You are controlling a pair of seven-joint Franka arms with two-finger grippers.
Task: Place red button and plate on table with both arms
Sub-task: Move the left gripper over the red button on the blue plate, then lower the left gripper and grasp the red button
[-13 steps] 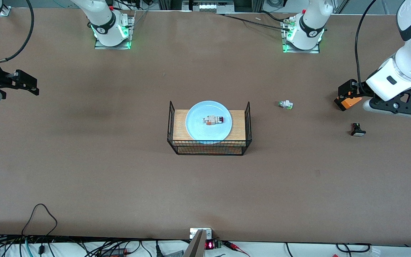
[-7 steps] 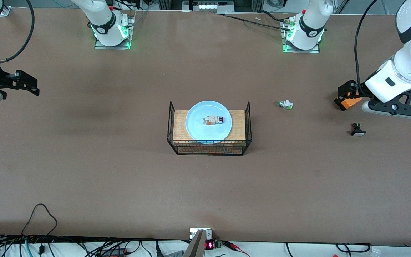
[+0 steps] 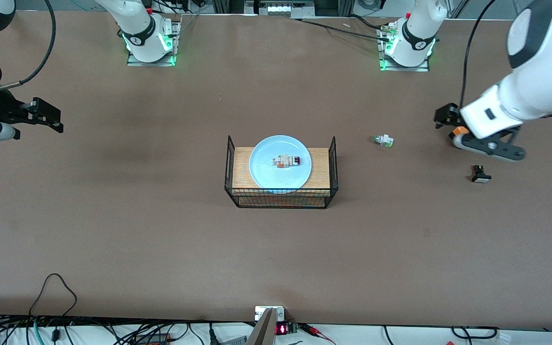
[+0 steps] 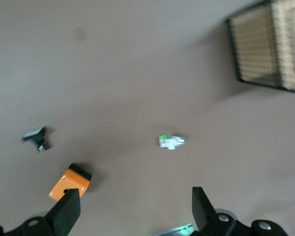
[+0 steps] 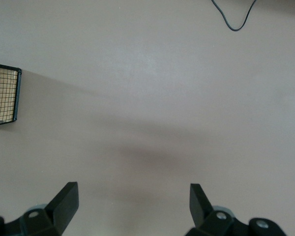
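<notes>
While both empty grippers gape, the red button (image 3: 287,161) lies on the racked plate (image 3: 266,167).

You have one plate (image 3: 261,165), one wire rack (image 3: 281,197), one red button (image 3: 287,161), one green-and-white piece (image 3: 383,140), one black button (image 3: 480,174), and two arms.

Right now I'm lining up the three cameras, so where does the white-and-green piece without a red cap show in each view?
Front view: the white-and-green piece lies on the table, between the wire rack and the left gripper.
Left wrist view: near the middle, on bare table.
Right wrist view: not in it.
Shared landmark: the wire rack, a corner of which shows in both wrist views.
</notes>
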